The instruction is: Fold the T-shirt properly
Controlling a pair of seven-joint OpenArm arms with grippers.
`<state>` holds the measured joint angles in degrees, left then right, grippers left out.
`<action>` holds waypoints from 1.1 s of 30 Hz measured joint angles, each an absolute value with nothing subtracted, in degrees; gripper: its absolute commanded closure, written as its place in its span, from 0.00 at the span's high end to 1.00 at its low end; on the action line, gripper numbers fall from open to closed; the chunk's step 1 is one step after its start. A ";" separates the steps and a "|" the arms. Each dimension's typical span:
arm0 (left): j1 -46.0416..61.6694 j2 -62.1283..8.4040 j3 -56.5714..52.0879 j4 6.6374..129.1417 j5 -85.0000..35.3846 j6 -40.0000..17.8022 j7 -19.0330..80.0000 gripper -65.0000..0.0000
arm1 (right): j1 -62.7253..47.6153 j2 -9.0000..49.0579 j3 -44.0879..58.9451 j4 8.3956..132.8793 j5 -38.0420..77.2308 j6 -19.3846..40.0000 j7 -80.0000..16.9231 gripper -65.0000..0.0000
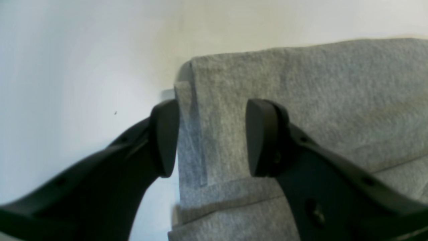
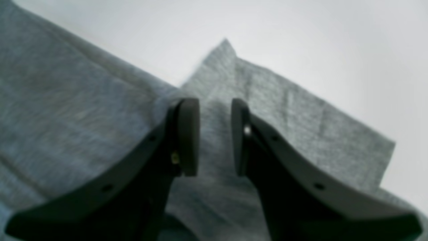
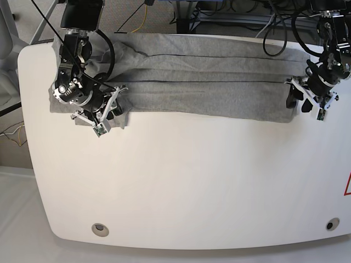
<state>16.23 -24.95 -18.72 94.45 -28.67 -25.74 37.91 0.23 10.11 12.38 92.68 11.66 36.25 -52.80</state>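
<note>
You are looking down on a wide white table with rounded corners (image 3: 181, 181), its smooth matte top evenly lit with only soft shadows. Near your front edge sit two small round metal-ringed holes, one at the left (image 3: 99, 229) and one at the right (image 3: 329, 224). A red triangular sticker (image 3: 347, 185) shows at the right edge. Beyond the far edge you see grey floor (image 3: 159, 16) crossed by black cables (image 3: 230, 13) and a thin yellow cable (image 3: 145, 15).
</note>
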 measured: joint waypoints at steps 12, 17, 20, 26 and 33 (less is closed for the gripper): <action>15.73 -22.24 -18.63 94.30 -28.49 -24.21 38.61 0.45 | 1.56 9.74 11.42 89.38 12.25 34.39 -54.52 0.23; 15.68 -19.35 -17.61 93.95 -29.17 -25.76 39.79 0.45 | 0.91 8.80 11.40 92.38 13.85 34.92 -59.27 0.23; 15.49 -19.81 -17.74 93.95 -29.12 -25.43 39.51 0.45 | 1.48 9.43 11.66 94.24 14.92 34.89 -58.96 0.23; 15.22 -19.25 -18.50 93.95 -28.38 -24.71 41.34 0.45 | 1.80 9.65 11.60 94.56 14.44 34.52 -58.76 0.23; 14.79 -18.74 -18.50 95.24 -28.38 -24.91 42.83 0.45 | 1.56 11.44 12.19 94.54 14.55 34.52 -59.09 0.23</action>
<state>14.79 -18.74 -18.50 95.24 -28.38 -24.91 42.83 1.56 11.44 12.19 94.54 14.55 34.52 -59.09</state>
